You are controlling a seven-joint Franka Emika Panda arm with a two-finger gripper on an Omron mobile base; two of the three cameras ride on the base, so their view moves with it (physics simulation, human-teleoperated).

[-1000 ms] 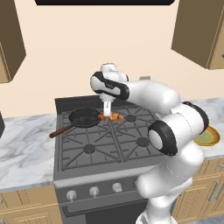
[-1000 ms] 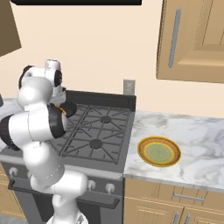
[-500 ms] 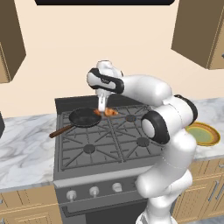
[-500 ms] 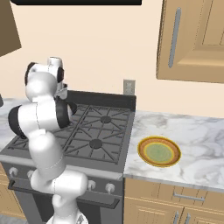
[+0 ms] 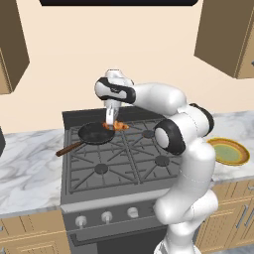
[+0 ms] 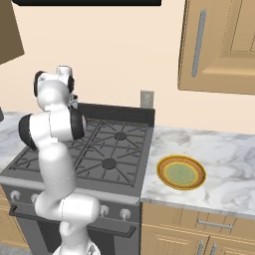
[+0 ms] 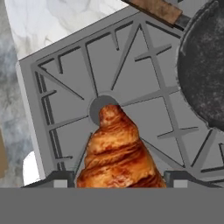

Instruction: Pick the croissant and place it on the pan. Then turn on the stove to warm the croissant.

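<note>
On the left of the stove, a round black pan with a thin reddish-brown handle sits on the rear-left burner, its dark, grainy inside bare. Just to its right, the claw hangs above the black grates near the pan's rim, pinching the croissant, a ridged golden-brown crescent held clear of the pan. From the hand view, the croissant sits between the two finger tips with its pointed end over a burner cap, while the pan curves in at the right edge and its handle crosses the top. The stove is dark grey with cast grates and silver knobs along the front. Farther right, on the marbled grey-white worktop, lies a round yellow-rimmed green plate with nothing on it; the right base view shows that plate well apart from the burners.
</note>
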